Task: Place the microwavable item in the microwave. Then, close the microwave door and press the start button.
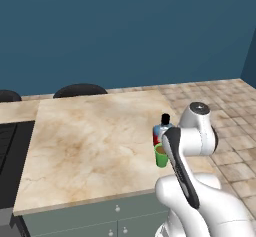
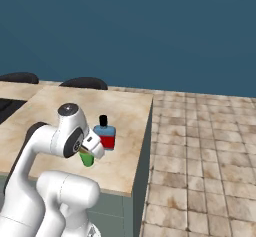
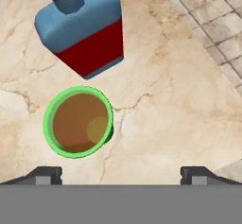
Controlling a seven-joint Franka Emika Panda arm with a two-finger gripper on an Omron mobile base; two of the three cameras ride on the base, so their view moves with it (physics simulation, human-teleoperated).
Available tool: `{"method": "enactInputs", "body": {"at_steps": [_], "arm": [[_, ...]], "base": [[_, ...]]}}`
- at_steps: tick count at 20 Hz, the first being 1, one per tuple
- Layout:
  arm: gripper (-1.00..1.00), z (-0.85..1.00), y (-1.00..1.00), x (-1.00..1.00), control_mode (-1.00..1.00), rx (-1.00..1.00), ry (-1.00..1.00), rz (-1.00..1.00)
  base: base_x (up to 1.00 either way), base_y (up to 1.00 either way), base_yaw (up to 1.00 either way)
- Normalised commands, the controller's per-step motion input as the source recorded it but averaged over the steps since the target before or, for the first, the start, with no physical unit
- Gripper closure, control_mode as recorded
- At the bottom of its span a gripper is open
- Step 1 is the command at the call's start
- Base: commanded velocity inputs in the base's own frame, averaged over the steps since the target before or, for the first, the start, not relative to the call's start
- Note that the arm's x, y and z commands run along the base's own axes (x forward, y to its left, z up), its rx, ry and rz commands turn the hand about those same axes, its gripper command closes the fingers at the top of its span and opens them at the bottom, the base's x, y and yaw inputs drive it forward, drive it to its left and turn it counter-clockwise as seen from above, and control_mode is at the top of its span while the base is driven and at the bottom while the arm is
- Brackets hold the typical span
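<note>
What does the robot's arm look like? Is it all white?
Mostly white. The arm is made of fat, rounded, glossy white pieces, with dark bands and round grey caps at its joints. One long black strip runs down a piece. Its hand ends in two small dark, blocky finger tips.

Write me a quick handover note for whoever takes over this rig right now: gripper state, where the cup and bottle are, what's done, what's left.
Gripper: open, holding nothing, poised above the green cup, which sits left of centre between the fingertips.
Green cup: upright on the marble counter near its right edge, brown contents visible.
Blue-and-red bottle: standing just beyond the cup, close beside it.
Done: nothing yet; cup not grasped.
Left: grasp the cup without knocking the bottle, put it in the microwave, shut the door, press start.
</note>
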Motion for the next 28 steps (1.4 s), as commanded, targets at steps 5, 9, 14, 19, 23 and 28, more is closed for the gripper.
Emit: {"method": "enactInputs", "body": {"at_steps": [5, 9, 14, 19, 23, 28], "arm": [[-1.0, -0.3, 0.0, 0.21, -1.0, 0.0, 0.03, 0.0], [-1.0, -0.17, 0.0, 0.4, -1.0, 0.0, 0.0, 0.0], [-1.0, -0.14, 0.0, 0.4, -1.0, 0.0, 0.01, 0.0], [-1.0, -0.29, 0.0, 0.09, -1.0, 0.0, 0.03, 0.0], [-1.0, -0.35, 0.0, 0.0, -1.0, 0.0, 0.01, 0.0], [-1.0, -0.35, 0.0, 0.0, -1.0, 0.0, 0.0, 0.0]], "base": [[0.0, 0.0, 0.0], [0.0, 0.0, 0.0], [0.0, 0.0, 0.0], [0.0, 0.0, 0.0], [0.0, 0.0, 0.0], [0.0, 0.0, 0.0]]}}
